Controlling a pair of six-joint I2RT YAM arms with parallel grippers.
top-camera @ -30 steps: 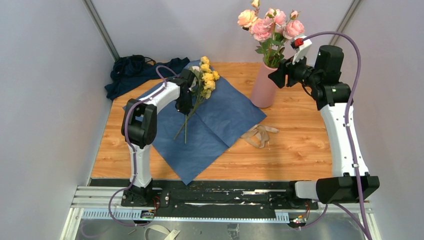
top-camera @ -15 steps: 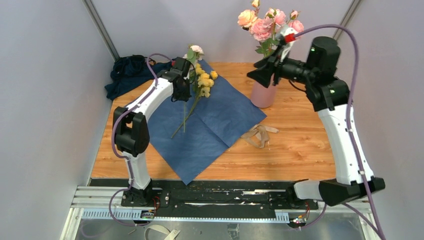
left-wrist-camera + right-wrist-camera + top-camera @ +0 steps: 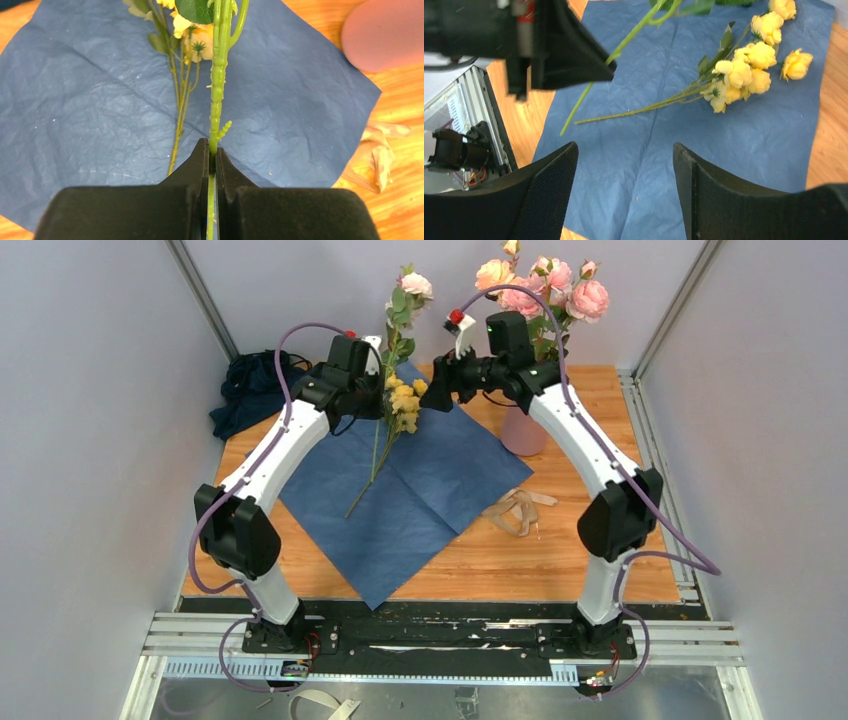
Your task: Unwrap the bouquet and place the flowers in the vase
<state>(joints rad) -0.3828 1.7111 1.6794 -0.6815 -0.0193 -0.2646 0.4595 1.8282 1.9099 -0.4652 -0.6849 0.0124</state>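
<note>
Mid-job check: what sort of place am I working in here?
Probably a lab test cell, not a home: plain grey panel walls box in a small wooden tabletop, with an aluminium mounting rail along its near edge.

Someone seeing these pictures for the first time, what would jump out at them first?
The left gripper, shut on a single pink flower, holds it up above the blue paper at mid-table. The open right gripper faces it. The pink vase at the back right already holds pink blooms.
</note>
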